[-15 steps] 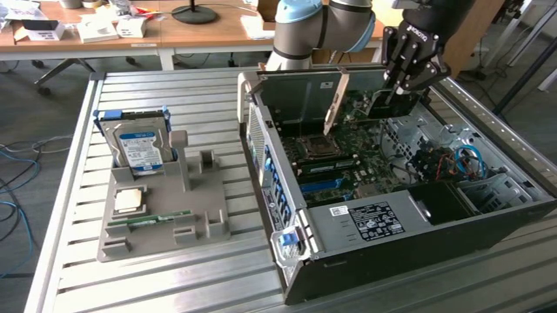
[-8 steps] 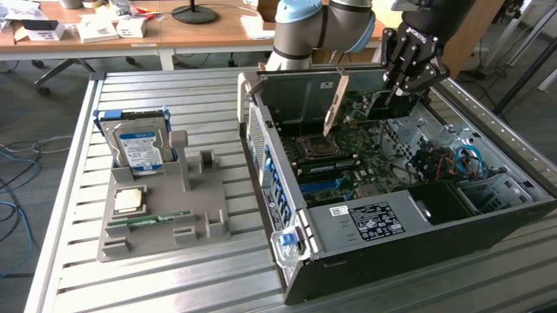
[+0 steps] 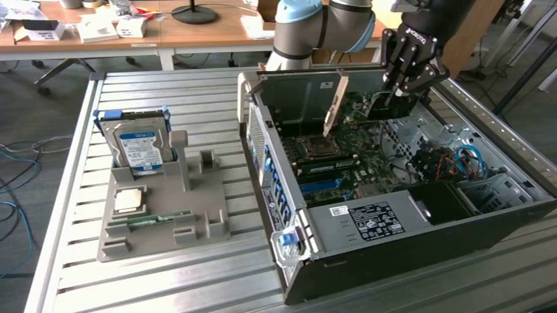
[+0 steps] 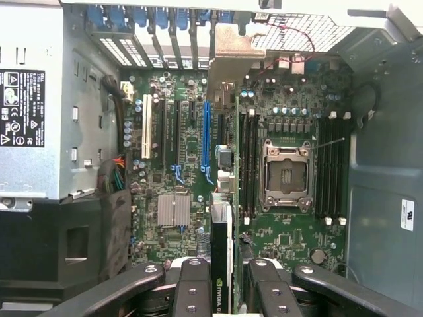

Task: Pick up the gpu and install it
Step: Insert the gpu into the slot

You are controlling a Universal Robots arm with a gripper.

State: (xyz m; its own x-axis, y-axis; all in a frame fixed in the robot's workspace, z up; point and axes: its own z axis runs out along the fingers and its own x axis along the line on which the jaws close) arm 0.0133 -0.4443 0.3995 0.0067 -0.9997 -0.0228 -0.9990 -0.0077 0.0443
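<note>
Gripper pinches the gpu by its upper edge, fingers pressed against both faces. The card hangs upright over the motherboard inside the open computer case, silver bracket toward the port wall. A hard drive stands in a grey tray at the exterior view's left.

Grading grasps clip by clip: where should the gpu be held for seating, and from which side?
Its top edge, from above, clamping the two flat faces, as the gripper holds the gpu now: the card hangs upright, leaving its lower edge and bracket free.
</note>
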